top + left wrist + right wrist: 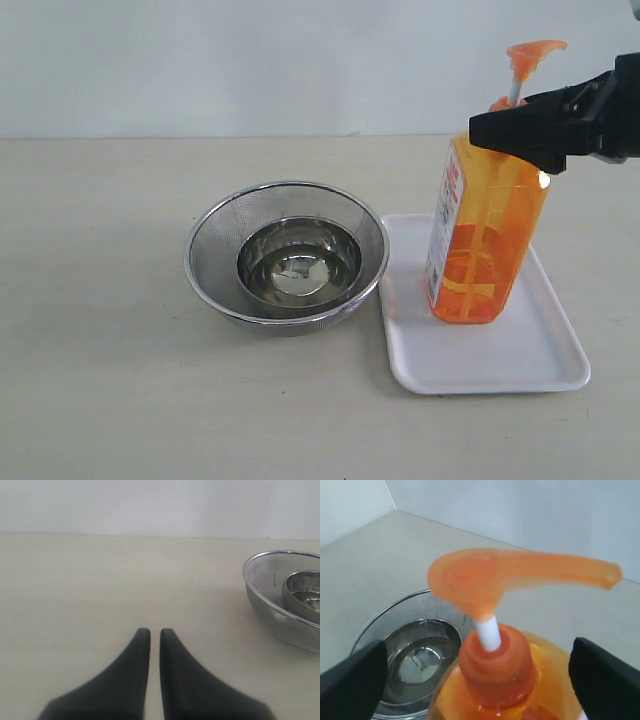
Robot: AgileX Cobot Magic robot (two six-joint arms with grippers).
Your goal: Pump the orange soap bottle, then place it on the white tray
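The orange soap bottle [480, 250] stands upright on the white tray [500, 360], toward the tray's back. Its pump head [490, 577] is up on the white stem. My right gripper [500, 130] reaches in from the right at the bottle's shoulder, below the pump. Its jaws are open and straddle the shoulder [476, 650], with a clear gap showing beside one finger [355, 680]. My left gripper [155, 632] is shut with nothing in it, low over bare table; it is outside the exterior view.
A round steel mesh bowl [287, 255] with a smaller steel bowl inside sits just left of the tray, almost touching it. It also appears to one side of my left gripper, as the mesh bowl [285, 600]. A pale wall backs the table.
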